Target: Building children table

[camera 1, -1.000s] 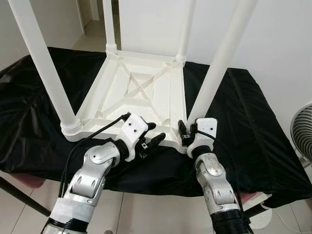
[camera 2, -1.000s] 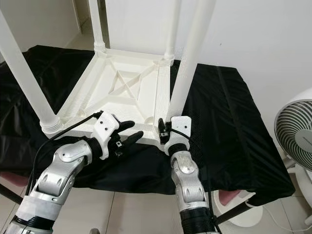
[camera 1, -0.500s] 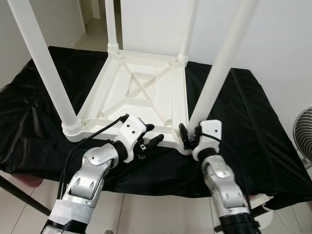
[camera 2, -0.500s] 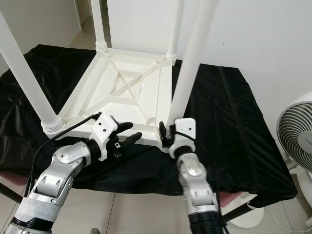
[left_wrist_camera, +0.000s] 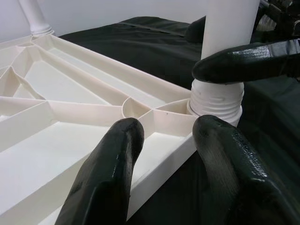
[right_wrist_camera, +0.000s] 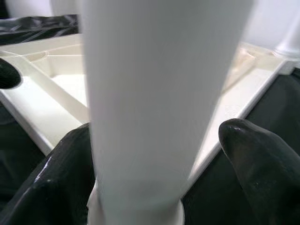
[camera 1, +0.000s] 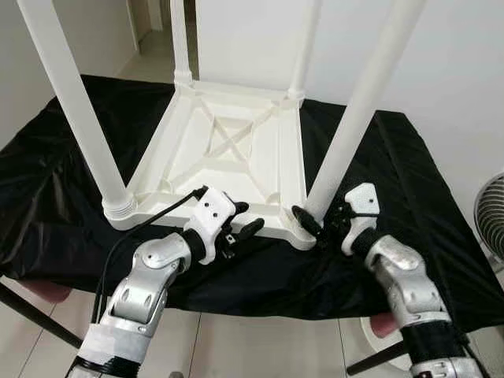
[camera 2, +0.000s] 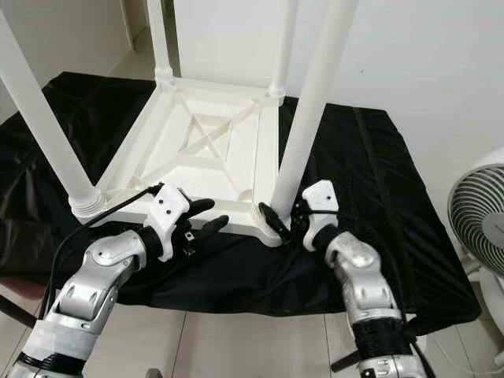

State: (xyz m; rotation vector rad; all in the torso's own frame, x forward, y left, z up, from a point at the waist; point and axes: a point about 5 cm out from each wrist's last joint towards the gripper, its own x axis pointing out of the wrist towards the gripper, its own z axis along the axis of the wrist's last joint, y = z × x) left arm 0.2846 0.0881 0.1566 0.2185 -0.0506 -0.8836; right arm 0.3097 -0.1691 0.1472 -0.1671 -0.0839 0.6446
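A white plastic children's table [camera 1: 220,150] lies upside down on a black-draped surface [camera 1: 409,197], its legs pointing up. My left gripper [camera 1: 246,217] is open at the near rim; in the left wrist view [left_wrist_camera: 164,136] one finger sits inside the rim and the other outside it. My right gripper [camera 1: 319,216] is open around the base of the near right leg [camera 1: 354,118]. In the right wrist view the leg [right_wrist_camera: 150,93] stands between the two black fingers [right_wrist_camera: 253,150], with a small gap on one side.
The near left leg [camera 1: 79,110] rises at the left and two far legs [camera 1: 179,39] stand at the back. A white fan [camera 2: 480,228] is on the floor at the right. A white wall is behind and tiled floor lies below the near edge.
My right arm has swung out to the right, and its gripper now reaches the near right leg from the right side instead of the front. The left gripper has hardly moved.
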